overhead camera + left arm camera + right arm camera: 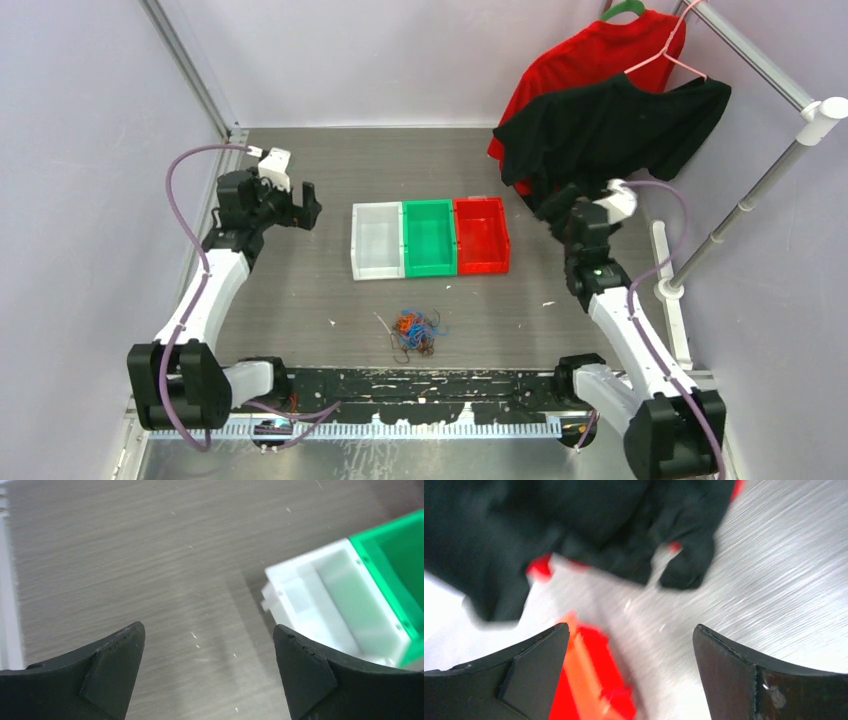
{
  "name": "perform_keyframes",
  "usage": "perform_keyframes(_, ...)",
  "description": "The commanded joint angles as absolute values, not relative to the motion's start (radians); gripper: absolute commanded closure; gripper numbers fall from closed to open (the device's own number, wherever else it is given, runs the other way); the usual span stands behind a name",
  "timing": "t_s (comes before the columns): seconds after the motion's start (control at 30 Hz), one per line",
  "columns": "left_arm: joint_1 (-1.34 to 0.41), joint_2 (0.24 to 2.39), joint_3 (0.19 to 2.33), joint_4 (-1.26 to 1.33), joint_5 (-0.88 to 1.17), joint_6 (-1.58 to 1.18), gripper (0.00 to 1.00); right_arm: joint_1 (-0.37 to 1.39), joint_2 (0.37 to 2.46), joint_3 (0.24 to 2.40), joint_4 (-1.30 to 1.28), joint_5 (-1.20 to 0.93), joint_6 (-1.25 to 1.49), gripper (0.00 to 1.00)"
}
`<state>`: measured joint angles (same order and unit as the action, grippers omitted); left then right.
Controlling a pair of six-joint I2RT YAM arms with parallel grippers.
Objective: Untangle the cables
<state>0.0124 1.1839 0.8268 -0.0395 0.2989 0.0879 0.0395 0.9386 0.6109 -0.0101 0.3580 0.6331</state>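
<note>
The cables (416, 330) lie in one small tangled heap of blue, orange and dark wires on the grey table, in front of the bins and near the arm bases. My left gripper (305, 205) hangs open well to the left of the white bin, far from the heap. In the left wrist view its gripper (209, 630) has only bare table between the fingers. My right gripper (556, 212) is raised at the right end of the red bin, under the hanging clothes. In the right wrist view that gripper (631, 627) is open and empty. Neither wrist view shows the cables.
Three bins stand side by side mid-table: white (377, 240), green (430, 237), red (482, 235). A red shirt (600, 50) and a black shirt (620, 125) hang from a rack at the back right, close over my right arm. The rack's pole (745, 205) slants down the right side.
</note>
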Motion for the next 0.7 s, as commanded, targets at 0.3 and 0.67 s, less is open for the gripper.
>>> perform_keyframes(0.3,0.015,1.118,0.952,-0.717,0.644,0.306,0.01,0.877,0.930,0.730,-0.386,0.475,0.607,0.11)
perform_keyframes(0.67,0.013,1.109,0.955,-0.876,0.723,0.419,0.01,1.147,1.145,0.732,-0.289,0.097,0.493,0.21)
